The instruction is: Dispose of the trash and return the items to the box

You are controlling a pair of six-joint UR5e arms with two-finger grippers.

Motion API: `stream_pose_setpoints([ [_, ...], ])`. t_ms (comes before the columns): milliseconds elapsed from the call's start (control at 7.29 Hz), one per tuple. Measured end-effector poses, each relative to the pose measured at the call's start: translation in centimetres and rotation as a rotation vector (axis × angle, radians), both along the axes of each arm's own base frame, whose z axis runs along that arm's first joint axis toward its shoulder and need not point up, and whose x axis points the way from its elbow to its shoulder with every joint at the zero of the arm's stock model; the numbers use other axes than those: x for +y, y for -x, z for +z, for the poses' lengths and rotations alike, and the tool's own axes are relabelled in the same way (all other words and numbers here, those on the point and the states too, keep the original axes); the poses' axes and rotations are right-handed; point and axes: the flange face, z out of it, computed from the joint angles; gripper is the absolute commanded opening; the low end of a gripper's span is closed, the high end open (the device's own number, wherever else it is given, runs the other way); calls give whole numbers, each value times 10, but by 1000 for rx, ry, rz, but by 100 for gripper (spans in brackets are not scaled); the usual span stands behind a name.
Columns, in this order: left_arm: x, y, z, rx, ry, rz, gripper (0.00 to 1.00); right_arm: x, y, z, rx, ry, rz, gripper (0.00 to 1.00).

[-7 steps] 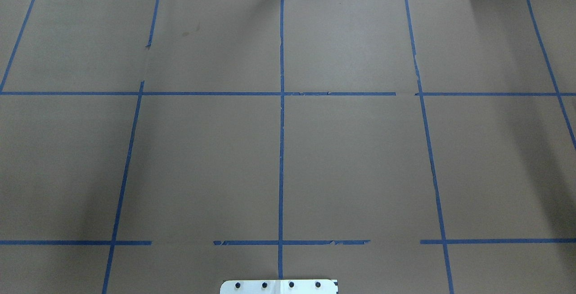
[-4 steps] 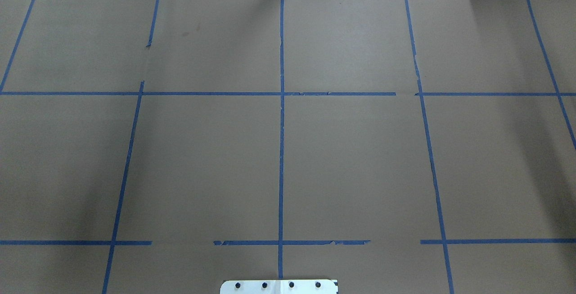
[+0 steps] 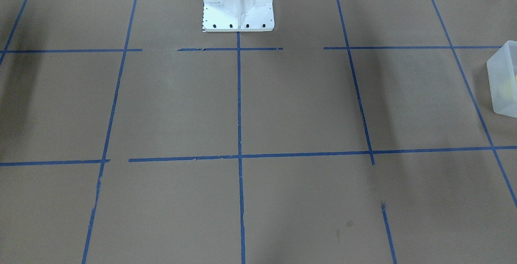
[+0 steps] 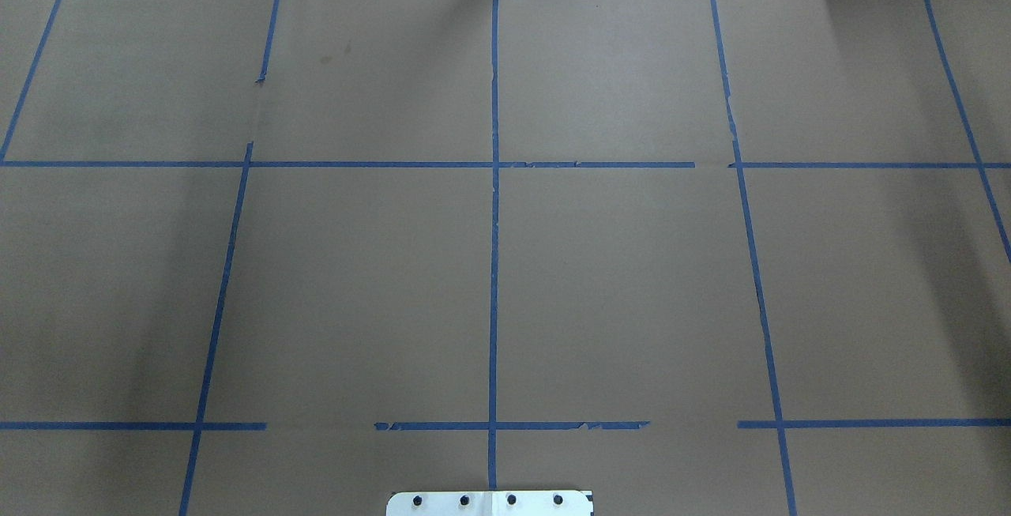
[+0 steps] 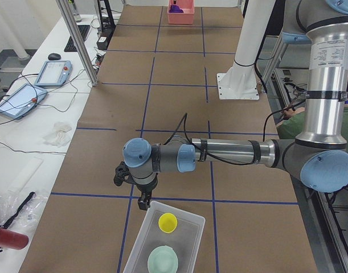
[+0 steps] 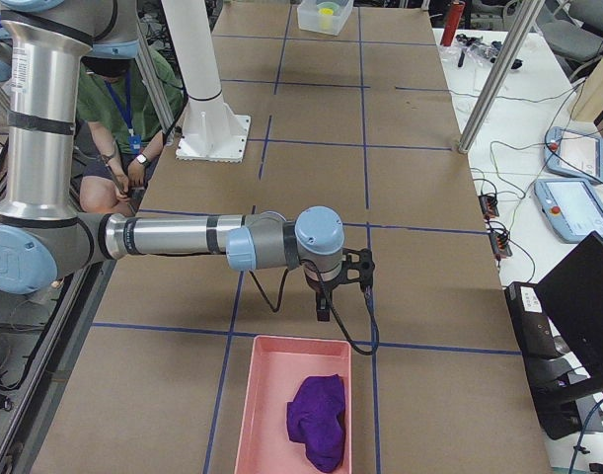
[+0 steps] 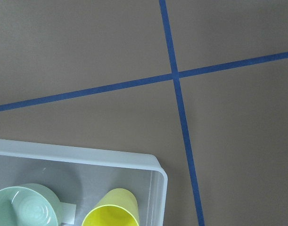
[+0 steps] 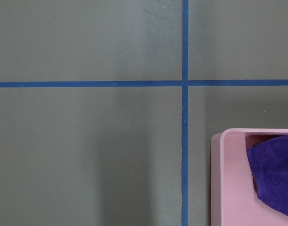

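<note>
Left fingers (image 5: pixel 143 203) hover by the box (image 5: pixel 182 208) holding cup (image 5: pixel 167 222) and bowl (image 5: pixel 163 261). Right fingers (image 6: pixel 323 311) hover near the pink tray (image 6: pixel 246 400). I cannot tell whether either pair is clenched.

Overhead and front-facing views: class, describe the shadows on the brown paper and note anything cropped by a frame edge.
Overhead view: soft dark bands run down the paper at left and right, without hard edges. Front-facing view: similar soft bands; the box is cut off by the right edge. Left wrist view: the cup and bowl are cropped at the bottom.
</note>
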Motion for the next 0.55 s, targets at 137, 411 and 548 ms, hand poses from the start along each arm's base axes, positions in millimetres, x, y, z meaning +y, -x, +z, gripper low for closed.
stream_pose_setpoints([
  [137,1,0,3,1,7,1,100,1,-1,7,-16,8,-4,100],
  [411,0,0,3,-1,10,0,100,3,-6,14,-36,17,3,100],
  [548,-2,0,2,-3,9,-1,100,3,-8,14,-38,18,7,100],
])
